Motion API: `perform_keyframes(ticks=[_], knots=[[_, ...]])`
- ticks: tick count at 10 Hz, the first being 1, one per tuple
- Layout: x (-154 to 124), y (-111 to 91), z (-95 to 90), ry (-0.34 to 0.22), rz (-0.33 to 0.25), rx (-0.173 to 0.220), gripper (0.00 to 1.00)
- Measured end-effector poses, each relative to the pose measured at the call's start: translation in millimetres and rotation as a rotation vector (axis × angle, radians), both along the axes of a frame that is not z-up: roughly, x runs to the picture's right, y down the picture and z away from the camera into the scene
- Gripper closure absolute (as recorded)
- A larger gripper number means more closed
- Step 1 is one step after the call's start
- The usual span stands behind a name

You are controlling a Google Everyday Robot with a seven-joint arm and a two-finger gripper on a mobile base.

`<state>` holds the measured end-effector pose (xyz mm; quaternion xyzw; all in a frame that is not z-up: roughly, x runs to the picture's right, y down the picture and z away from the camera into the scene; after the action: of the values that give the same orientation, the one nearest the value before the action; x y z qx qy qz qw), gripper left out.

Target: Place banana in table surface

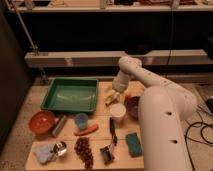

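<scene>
Presently: my gripper [114, 89] hangs just right of the green tray [70, 95], low over the table surface [100, 116]. The banana [110, 99] sits directly beneath it, touching or nearly so. Its long axis seems to slant off from the tray's right edge. Whether my gripper is spread or clamped on it, I cannot tell.
</scene>
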<state>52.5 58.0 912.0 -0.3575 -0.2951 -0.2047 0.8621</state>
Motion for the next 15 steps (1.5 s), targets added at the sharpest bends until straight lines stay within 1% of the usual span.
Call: perform_keyframes(ticks=[4, 6, 13, 14, 15], knots=[[1.2, 1.0, 5.6, -0.003, 0.007, -0.001, 0.2], [1.9, 1.7, 10.8, -0.001, 0.012, -0.007, 0.2], [-1.7, 2.2, 20.5, -0.001, 0.01, -0.027, 0.2], [-2.1, 3.1, 21.5, -0.001, 0.01, -0.03, 0.23], [-2.1, 4.5, 22.3, -0.002, 0.011, -0.036, 0.33]])
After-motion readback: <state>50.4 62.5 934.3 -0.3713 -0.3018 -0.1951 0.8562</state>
